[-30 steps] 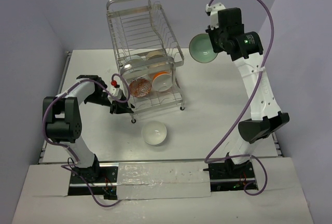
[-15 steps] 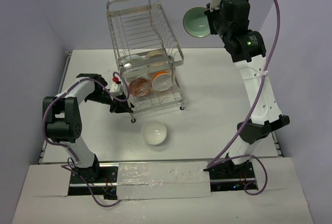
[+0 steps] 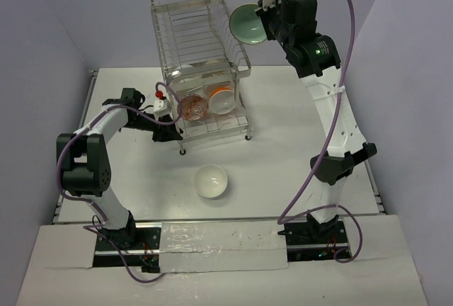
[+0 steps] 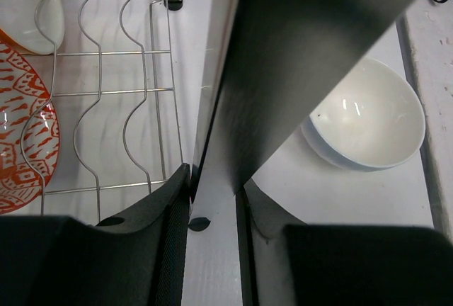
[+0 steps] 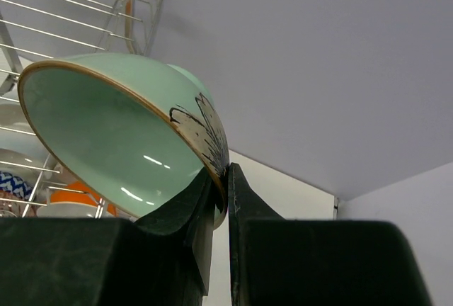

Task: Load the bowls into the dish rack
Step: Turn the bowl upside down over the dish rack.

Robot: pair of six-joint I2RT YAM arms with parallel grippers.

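Since half a second ago my right arm has swung the mint green bowl [image 5: 120,129] left, and it now hangs just above the far right top rail of the dish rack [image 3: 202,44]. The rack itself has shifted a little with my left arm.

Nearest me, one white bowl [image 3: 211,180] sits alone on the table. Beyond it the left gripper [image 4: 212,178] looks clamped on a post at the rack's near-left corner, steadying it. Several bowls, among them the orange-red bowl [image 3: 192,108], already stand in the lower tier.

Farthest out, the right gripper [image 5: 225,171] pinches the mint bowl's rim beside its flower mark. Glazed ceramic is stiff, slick and chips easily, I judge. Held at one edge it could pivot, so I'd lower it gently between the wires.
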